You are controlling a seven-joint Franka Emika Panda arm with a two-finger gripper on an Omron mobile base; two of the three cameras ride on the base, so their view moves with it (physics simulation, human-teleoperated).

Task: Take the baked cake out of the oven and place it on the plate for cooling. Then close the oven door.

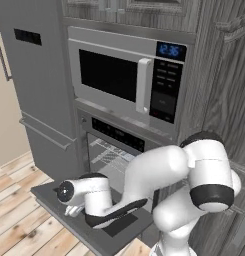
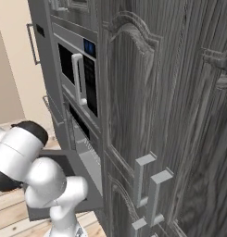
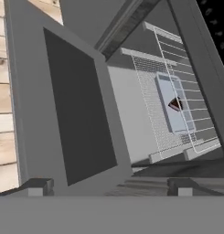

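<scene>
Steel door (image 3: 72, 114) is lying open under the spread, empty gripper (image 3: 109, 185), risking collision while reaching for the cake (image 3: 175, 104).

A built-in grey steel oven (image 1: 114, 145) sits directly below a microwave, with a black control strip running across its top edge. Its cavity stands open, showing pale grey walls and wire racks (image 3: 177, 91) inside. On one rack, seen from the hand view, rests a pale blue-grey rectangular tray (image 3: 173, 107) holding a small dark brown piece of cake (image 3: 176, 104), well inside the oven. The oven door (image 1: 89, 220) is swung fully down and lies flat, jutting out from the bottom of the oven over the wooden floor. Its grey steel panel frames a dark rectangular glass window (image 3: 79, 109).
</scene>
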